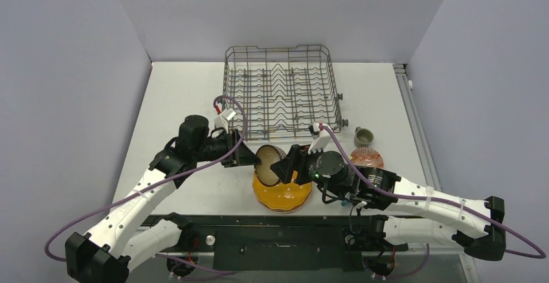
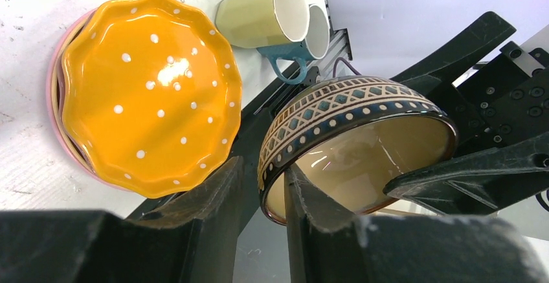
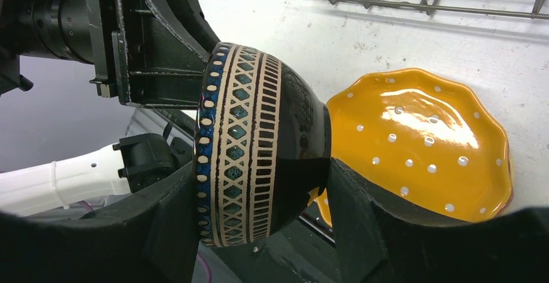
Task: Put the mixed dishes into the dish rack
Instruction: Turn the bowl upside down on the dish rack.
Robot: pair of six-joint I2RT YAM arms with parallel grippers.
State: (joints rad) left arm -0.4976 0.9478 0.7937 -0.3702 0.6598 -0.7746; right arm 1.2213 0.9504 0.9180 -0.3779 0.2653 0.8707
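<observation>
One dish rack [image 1: 280, 92] stands far back on the bench [image 1: 188, 101]. Near its front edge, over the orange plate [image 1: 283, 197], the blue-white patterned bowl [image 3: 252, 160] hangs on edge. The right gripper [image 3: 259, 213] clamps it rim to foot. The left gripper [image 2: 262, 200] straddles its rim, but I cannot tell whether it is pinching.

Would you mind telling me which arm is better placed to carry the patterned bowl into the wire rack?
Right: the right claw clamps the blue-white patterned ceramic bowl rim to foot; the left claw only straddles its rim.
</observation>
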